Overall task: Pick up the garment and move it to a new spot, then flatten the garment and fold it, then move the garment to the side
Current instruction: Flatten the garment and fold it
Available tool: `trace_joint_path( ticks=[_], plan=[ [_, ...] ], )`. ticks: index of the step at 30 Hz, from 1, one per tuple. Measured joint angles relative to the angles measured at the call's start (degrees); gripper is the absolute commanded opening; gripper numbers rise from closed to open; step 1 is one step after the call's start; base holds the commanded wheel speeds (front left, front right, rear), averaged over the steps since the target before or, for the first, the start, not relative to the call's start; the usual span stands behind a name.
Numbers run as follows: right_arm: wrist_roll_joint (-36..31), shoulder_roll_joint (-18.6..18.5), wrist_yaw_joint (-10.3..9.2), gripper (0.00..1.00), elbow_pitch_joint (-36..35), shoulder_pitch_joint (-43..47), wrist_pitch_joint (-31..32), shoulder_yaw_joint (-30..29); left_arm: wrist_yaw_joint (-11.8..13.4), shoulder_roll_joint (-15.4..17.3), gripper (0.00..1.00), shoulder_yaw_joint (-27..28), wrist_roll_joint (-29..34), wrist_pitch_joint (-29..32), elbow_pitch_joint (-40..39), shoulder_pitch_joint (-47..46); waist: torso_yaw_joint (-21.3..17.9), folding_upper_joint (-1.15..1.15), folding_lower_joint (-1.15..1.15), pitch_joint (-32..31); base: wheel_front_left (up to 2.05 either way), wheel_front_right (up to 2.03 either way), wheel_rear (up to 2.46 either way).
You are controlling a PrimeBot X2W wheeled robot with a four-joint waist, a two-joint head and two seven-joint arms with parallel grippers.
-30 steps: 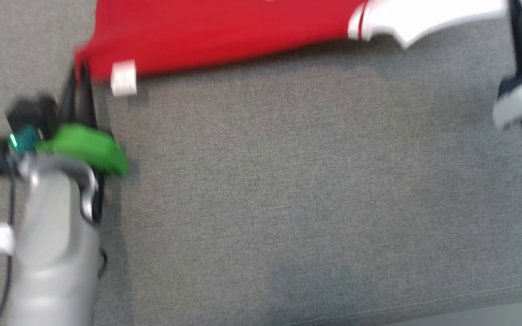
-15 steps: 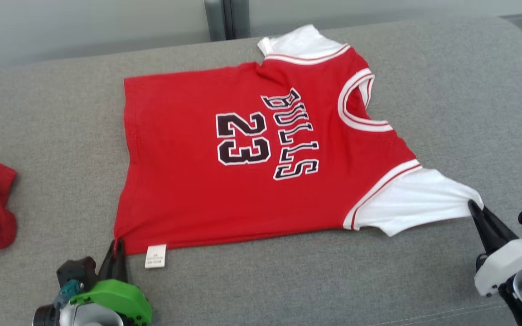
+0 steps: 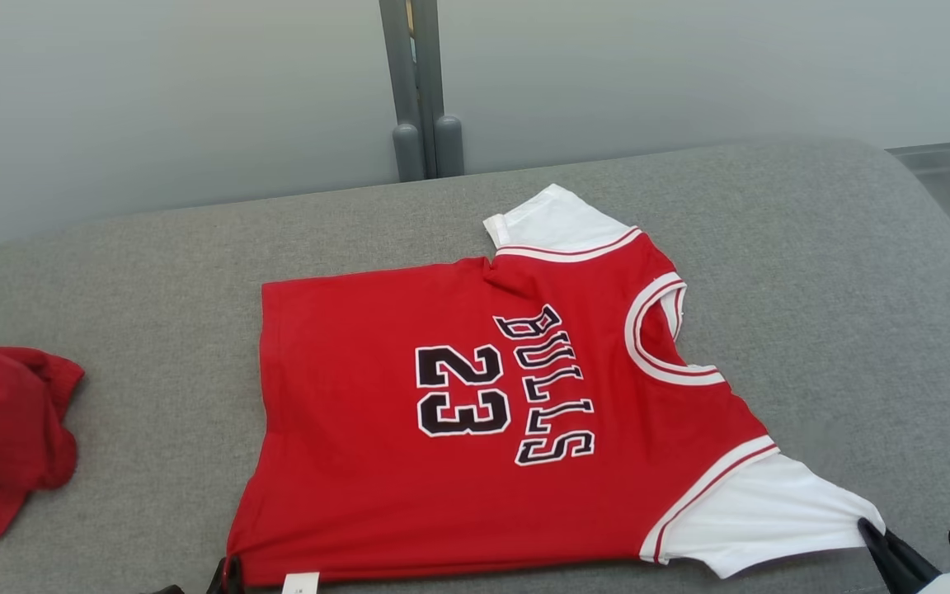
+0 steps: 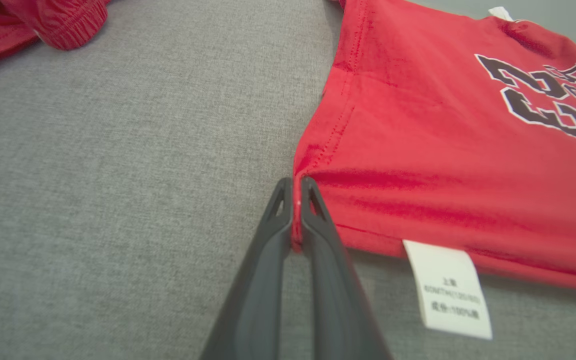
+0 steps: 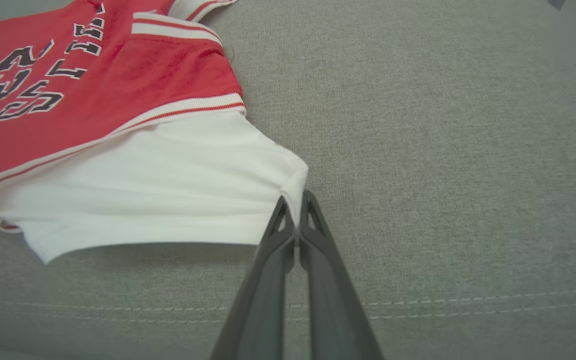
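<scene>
Left pincer [image 4: 295,186]: the fingers are pressed together, and the tips clamp the hem corner of the jersey [image 4: 443,160]. In the head view the fingertips rise from the bottom edge at lower left.

Right pincer [image 5: 294,205]: the fingers are closed, and the tips pinch the sleeve edge. In the head view the dark fingers enter from the lower right corner, pointing up and left.

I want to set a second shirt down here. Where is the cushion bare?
Widest: grey cushion right of the jersey. Also a strip between the crumpled red cloth and the jersey. Crowded at the front, where left gripper and right gripper pinch its corners.
</scene>
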Motion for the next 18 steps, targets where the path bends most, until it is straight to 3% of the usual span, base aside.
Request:
trace_joint_path(
  ticks=[10,18],
  plan=[
    [-0.60,-0.42,-0.11,0.00,-6.14,-0.51,0.00,-4.48,-0.14,0.27,0.00,-2.42,-0.91,0.01,-9.72,0.54,1.96,0.00,0.00,0.31,0.00,0.00,0.00],
    [-5.44,1.48,-0.44,0.00,-1.67,-11.63,0.00,-3.92,0.02,0.57,0.00,-6.89,-0.13,0.00,-8.65,-7.47,3.46,0.00,0.00,3.27,0.00,0.00,0.00]
  ],
)
